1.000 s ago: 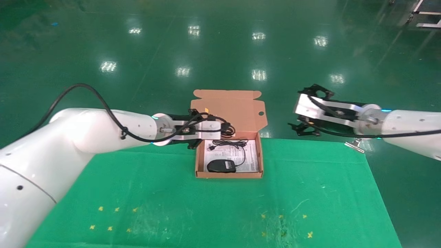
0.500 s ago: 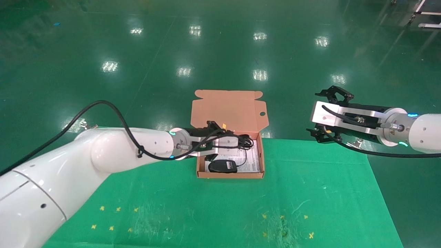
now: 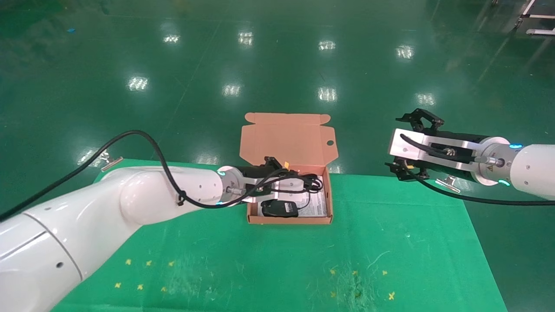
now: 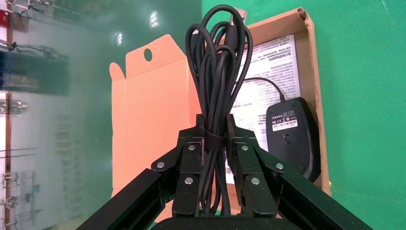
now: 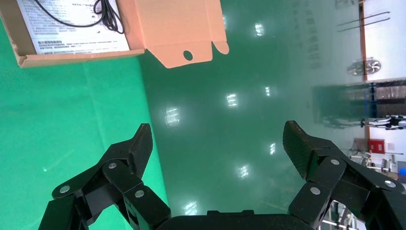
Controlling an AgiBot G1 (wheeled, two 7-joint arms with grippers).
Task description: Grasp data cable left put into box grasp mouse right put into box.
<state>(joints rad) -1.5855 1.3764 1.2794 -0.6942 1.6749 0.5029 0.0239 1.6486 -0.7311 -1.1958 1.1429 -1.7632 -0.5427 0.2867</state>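
Note:
The open cardboard box (image 3: pixel 328 203) sits at the far middle of the green mat, lid (image 3: pixel 288 138) standing up behind it. The black mouse (image 3: pixel 279 209) lies upside down in the box on the white sheet, label up (image 4: pixel 292 136). My left gripper (image 3: pixel 291 181) is shut on the data cable (image 4: pixel 218 72), a bundle of black loops held over the box's back part. My right gripper (image 3: pixel 396 145) is open and empty, off the mat's far right edge, its fingertips (image 5: pixel 143 139) spread wide.
The green mat (image 3: pixel 277 255) covers the table, with small yellow marks near the front. Metal clips (image 3: pixel 446 184) hold the mat at its far corners. Beyond the mat is shiny green floor.
My left gripper has moved right and down with the cable, from over the box's back edge to over its inside. My right arm has drawn back to the right, away from the box.

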